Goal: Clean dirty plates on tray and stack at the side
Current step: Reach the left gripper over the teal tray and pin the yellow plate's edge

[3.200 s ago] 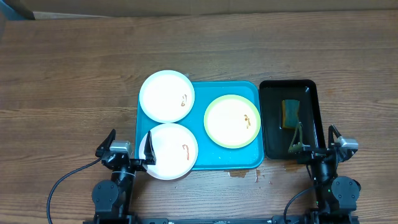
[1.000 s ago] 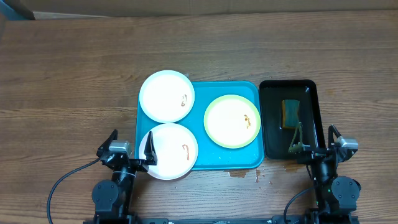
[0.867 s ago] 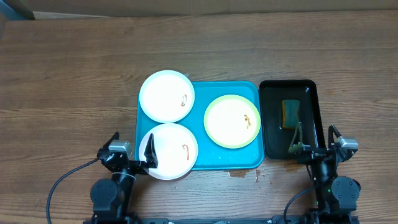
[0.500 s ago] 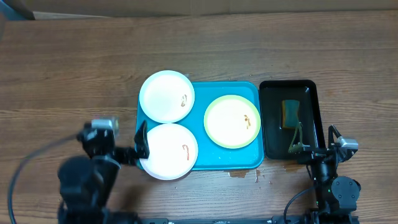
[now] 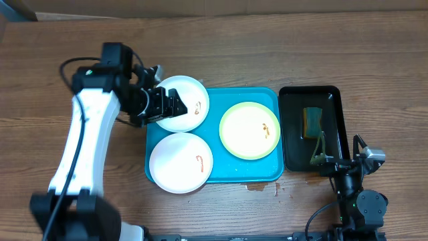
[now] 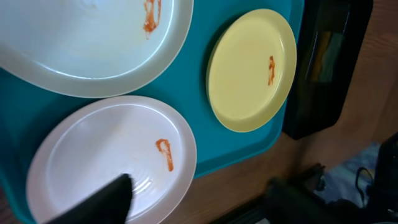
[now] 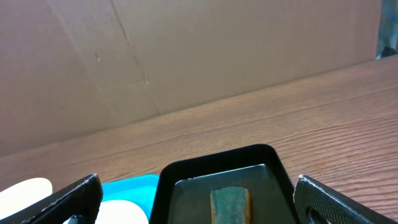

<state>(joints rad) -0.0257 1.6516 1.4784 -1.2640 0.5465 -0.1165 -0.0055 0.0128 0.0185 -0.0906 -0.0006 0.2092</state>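
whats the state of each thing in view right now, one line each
turquoise tray: holds all three plates, none stacked yet
upper white plate: smeared, overhanging tray's far left corner
lower white plate: smeared, overhanging near left corner
yellow-green plate: smeared, fully inside tray
sponge: lying in black tray
left gripper: over upper white plate, jaws unclear
right gripper: open, empty

The left arm (image 5: 83,154) rises from the near edge of the tabletop (image 5: 267,47) and reaches toward the far left, its white link stretched long and its wrist turned to the right. The left gripper (image 5: 170,106) hangs with jaws apart, holding nothing. The right arm (image 5: 354,194) sits folded at the near right edge. The right gripper (image 7: 199,202) points toward the far edge, its fingers (image 7: 68,198) spread wide and empty.
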